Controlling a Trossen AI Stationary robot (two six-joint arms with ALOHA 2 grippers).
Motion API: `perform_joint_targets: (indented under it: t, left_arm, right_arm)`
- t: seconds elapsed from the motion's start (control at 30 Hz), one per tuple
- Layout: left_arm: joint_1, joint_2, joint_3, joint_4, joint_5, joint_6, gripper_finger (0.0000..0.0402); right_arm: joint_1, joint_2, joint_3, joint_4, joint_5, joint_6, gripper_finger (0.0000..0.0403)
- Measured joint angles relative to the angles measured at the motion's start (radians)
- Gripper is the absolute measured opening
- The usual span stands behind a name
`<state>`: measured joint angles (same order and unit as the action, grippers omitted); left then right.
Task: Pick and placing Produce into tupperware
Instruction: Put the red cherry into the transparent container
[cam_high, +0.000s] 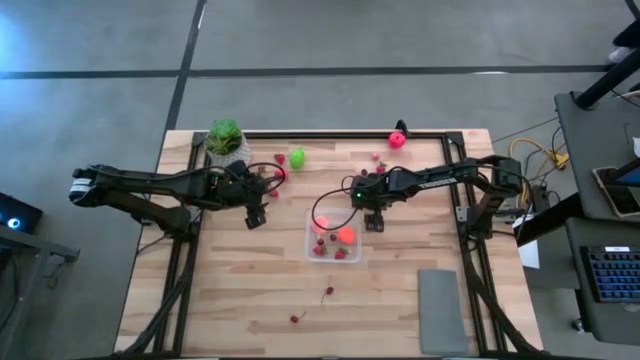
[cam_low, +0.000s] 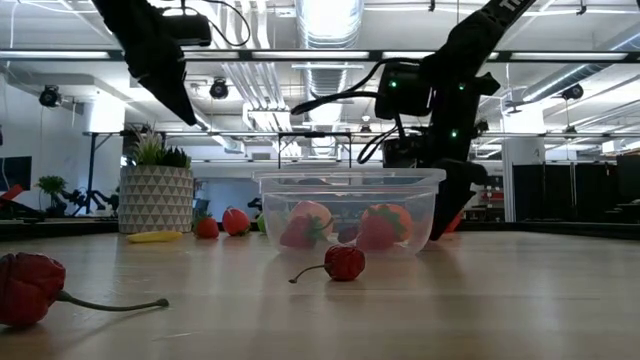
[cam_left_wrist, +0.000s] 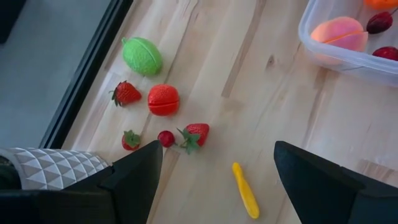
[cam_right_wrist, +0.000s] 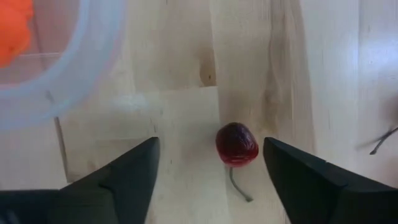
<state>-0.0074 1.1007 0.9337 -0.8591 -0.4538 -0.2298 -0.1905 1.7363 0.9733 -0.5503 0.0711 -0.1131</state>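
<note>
Two spread grippers (left (cam_left_wrist: 214, 180), right (cam_right_wrist: 211, 180)), one cherry (cam_right_wrist: 237, 144) between right's fingers.

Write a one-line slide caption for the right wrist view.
Right pincer open around a dark red cherry beside the container.

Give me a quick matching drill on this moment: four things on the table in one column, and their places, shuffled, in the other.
Things:
1. lime-green fruit
2. dark red cherry
3. grey pad
4. peach-coloured fruit

Places:
A. inside the clear container
B. between the right gripper's open fingers, on the bare wood
C. near the potted plant, at the table's far edge
D. the table's near right corner

Pairs: 1-C, 2-B, 3-D, 4-A
</note>
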Motion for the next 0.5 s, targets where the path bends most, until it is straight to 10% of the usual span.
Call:
perform_joint_targets:
  t: [0.5]
  left_arm:
    - [0.000,0.000,-0.001,0.018,0.003,0.000,0.0292]
  right_arm:
    - [-0.074,0.000,0.000,0.012,0.008,0.008,0.0201]
